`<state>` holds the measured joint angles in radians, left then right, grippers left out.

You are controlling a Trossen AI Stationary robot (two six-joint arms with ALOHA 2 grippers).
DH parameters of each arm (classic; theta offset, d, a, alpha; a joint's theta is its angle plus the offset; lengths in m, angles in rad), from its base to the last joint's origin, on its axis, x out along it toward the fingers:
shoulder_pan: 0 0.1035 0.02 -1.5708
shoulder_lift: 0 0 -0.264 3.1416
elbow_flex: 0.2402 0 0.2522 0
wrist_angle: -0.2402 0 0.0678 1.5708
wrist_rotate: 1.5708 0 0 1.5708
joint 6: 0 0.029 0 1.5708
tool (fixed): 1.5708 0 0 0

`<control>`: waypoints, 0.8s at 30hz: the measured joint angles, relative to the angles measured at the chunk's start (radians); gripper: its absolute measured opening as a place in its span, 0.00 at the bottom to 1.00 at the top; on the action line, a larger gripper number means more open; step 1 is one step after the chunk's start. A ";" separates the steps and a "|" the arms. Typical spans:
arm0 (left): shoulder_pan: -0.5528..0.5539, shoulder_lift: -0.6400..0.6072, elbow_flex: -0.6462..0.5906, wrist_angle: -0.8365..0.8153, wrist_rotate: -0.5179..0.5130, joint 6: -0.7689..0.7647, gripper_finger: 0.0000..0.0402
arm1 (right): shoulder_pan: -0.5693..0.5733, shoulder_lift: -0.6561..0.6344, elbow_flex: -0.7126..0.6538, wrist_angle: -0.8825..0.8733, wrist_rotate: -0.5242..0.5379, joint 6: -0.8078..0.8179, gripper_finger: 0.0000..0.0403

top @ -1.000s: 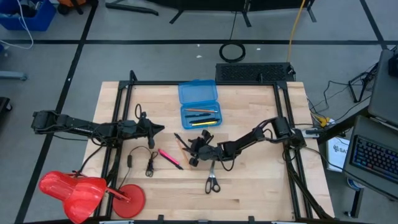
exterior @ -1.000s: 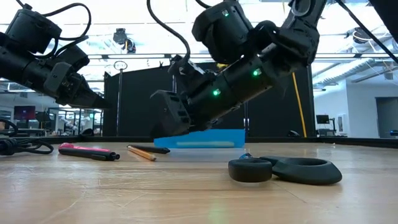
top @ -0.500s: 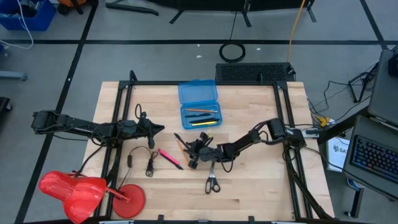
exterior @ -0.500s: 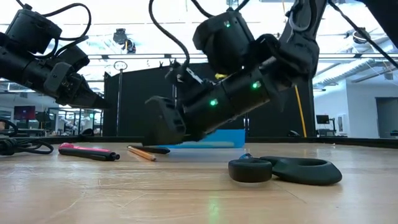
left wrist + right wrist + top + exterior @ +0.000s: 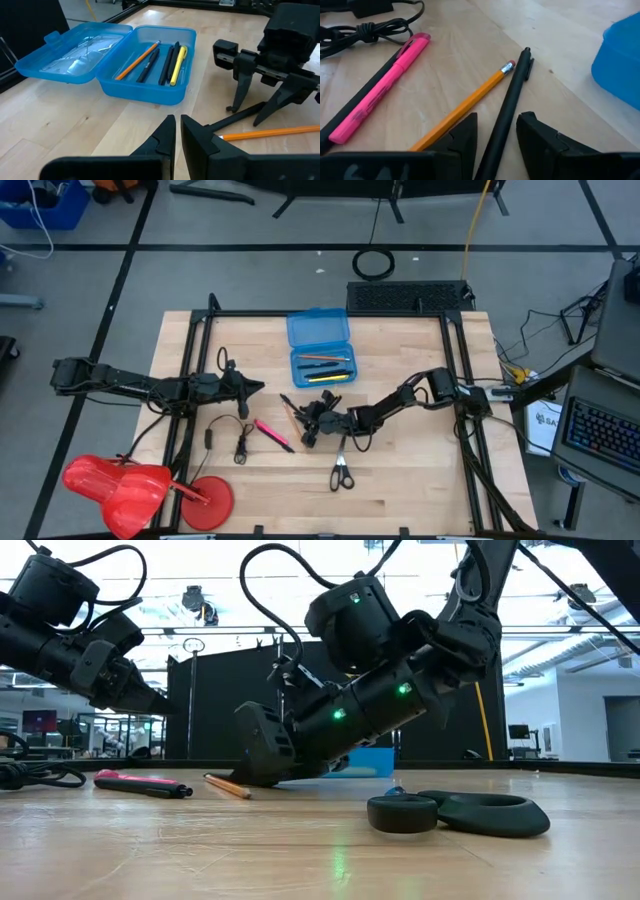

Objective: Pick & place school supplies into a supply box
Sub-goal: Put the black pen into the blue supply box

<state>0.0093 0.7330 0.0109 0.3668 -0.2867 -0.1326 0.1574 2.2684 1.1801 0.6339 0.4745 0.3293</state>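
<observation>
The wooden table (image 5: 420, 480) spreads under both my arms. On its far middle sits the blue supply box (image 5: 320, 362), lid thrown back flat; in the left wrist view its tray (image 5: 150, 70) holds an orange pencil (image 5: 137, 61), three dark pens and a yellow pen (image 5: 177, 65).

My right gripper (image 5: 495, 132) is down at the table near the centre, tilted low, with its two fingers apart and straddling a black pen (image 5: 507, 102) that lies between them on the wood; I am not yet clamped on it. Just beside that pen lies an orange pencil with a pink eraser (image 5: 470, 102), and farther off a pink pen (image 5: 382, 85).

The black-handled scissors (image 5: 341, 472) lie near the front edge, apart from the rest.

My left gripper (image 5: 177, 135) hovers above the table's left side, jaws nearly together, holding nothing.
</observation>
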 joint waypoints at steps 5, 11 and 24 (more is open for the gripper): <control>0.000 0.000 0.000 0.000 0.000 0.000 0.08 | -0.006 0.000 0.000 -0.004 -0.026 -0.002 0.22; 0.000 0.000 0.000 0.000 0.000 0.000 0.08 | -0.020 -0.001 0.000 -0.012 -0.098 -0.009 0.05; 0.000 0.000 0.000 -0.001 0.000 0.002 0.08 | -0.017 -0.002 -0.002 0.021 -0.137 -0.084 0.05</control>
<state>0.0095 0.7330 0.0109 0.3656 -0.2867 -0.1310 0.1400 2.2665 1.1782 0.6550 0.3377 0.2454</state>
